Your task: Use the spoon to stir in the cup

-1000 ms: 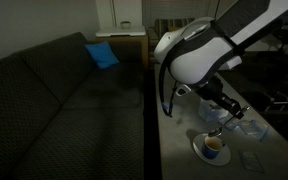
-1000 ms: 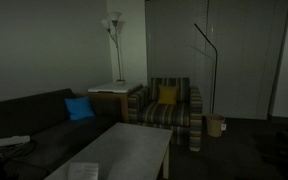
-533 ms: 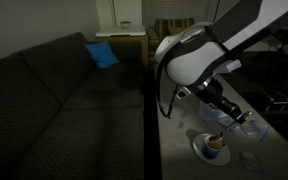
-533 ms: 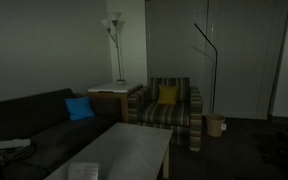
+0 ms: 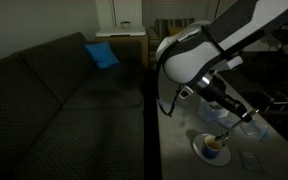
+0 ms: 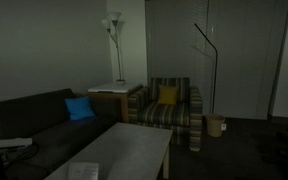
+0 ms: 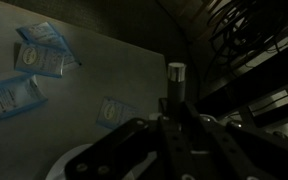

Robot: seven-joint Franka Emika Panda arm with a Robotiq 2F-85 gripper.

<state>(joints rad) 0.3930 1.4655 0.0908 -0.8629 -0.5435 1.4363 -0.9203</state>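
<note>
In an exterior view: gripper (image 5: 233, 109) clenched, its load too dim to make out here. Below it and a little to one side, the cup (image 5: 215, 146) on its saucer (image 5: 199, 151), apart from the fingers. Pale packets (image 5: 252, 128) just beyond the gripper.

In an exterior view facing the sofa (image 6: 44, 112) and armchair (image 6: 170, 106): neither gripper nor cup in sight.

Wrist view: clamped around a pale, rod-like handle, probably the spoon (image 7: 175, 78), jutting out ahead of the jaws. Packets off to one side; cup not clearly made out.

For a clean stir: centre the spoon's bowl over the cup, lower straight, keep circles small and off the wall, avoid nudging cup across saucer.
</note>
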